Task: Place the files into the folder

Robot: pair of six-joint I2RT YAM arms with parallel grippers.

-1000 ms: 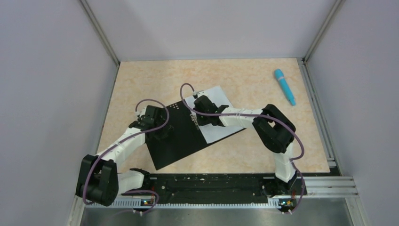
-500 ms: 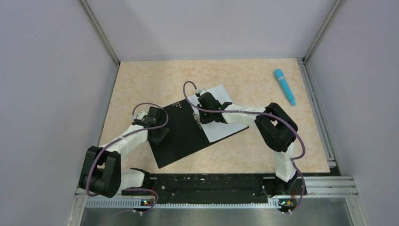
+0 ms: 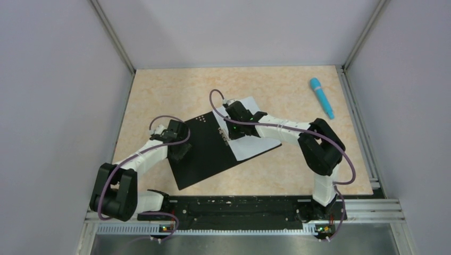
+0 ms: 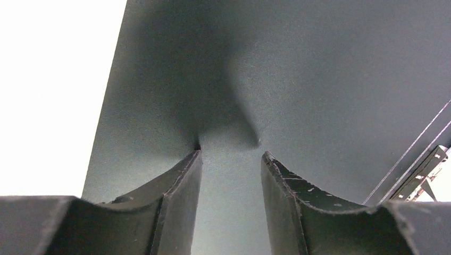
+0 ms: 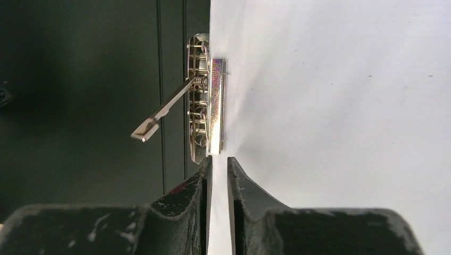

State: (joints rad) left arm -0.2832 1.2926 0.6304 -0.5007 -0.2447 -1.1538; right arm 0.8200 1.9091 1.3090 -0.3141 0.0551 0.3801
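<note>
Our right gripper (image 5: 219, 159), fingers nearly closed on nothing, has edged right beside the clip (image 5: 205, 114), where the files (image 3: 252, 135) lie against the open folder (image 3: 205, 159), pinned by our spread left gripper (image 4: 230, 154), so clamping looks close.

Right arm: elbow has swung out toward the right side of the table, so the forearm reaches across in a longer, flatter line. right gripper (image 3: 230, 133) has crept a little right and away from the bases, alongside the metal clip (image 3: 225, 136). Left arm: shoulder link shifted early, then settled; left gripper (image 3: 180, 151) barely drifted. folder (image 3: 205, 156) and files (image 3: 258, 143) nudged slightly rightward.
</note>
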